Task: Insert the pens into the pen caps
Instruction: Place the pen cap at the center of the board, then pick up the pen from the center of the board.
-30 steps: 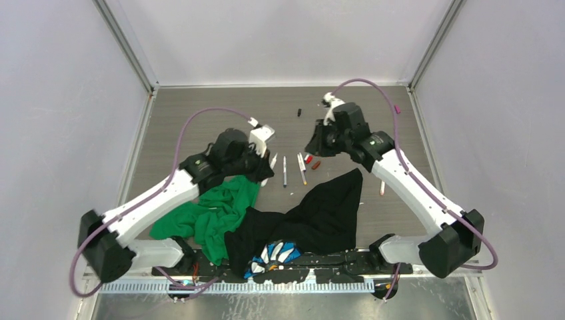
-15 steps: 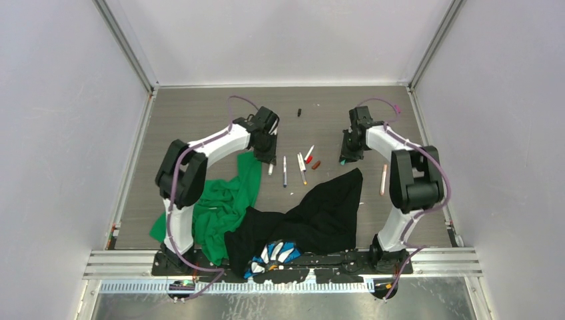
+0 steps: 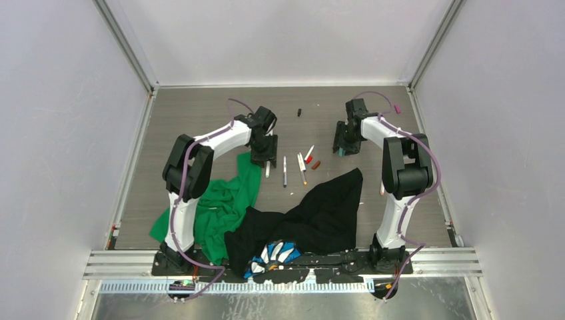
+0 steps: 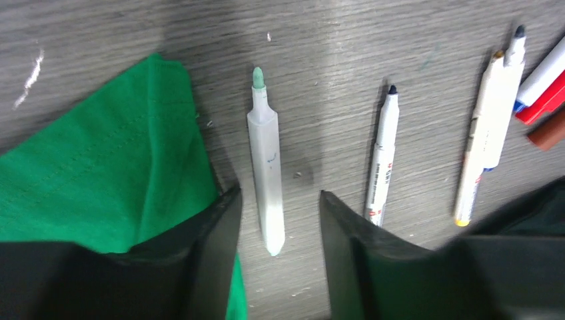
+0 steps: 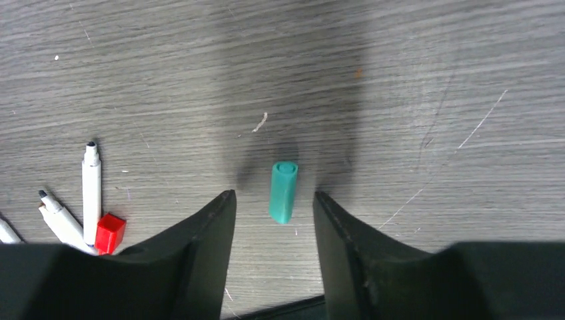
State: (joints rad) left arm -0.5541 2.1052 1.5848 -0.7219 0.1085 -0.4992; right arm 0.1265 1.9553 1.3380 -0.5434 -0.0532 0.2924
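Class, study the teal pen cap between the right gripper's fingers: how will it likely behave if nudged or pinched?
The teal cap is a cylinder on its side on the table, so a nudge would probably roll it. Its end looks open: probably hollow, light. The right gripper straddles it, jaws open; an off-centre pinch might flick it away.

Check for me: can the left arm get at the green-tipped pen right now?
Probably yes. The left gripper is open, its jaws either side of the green-tipped pen at its back end. The green cloth lies beside the pen, not over it, and the next pen lies apart.
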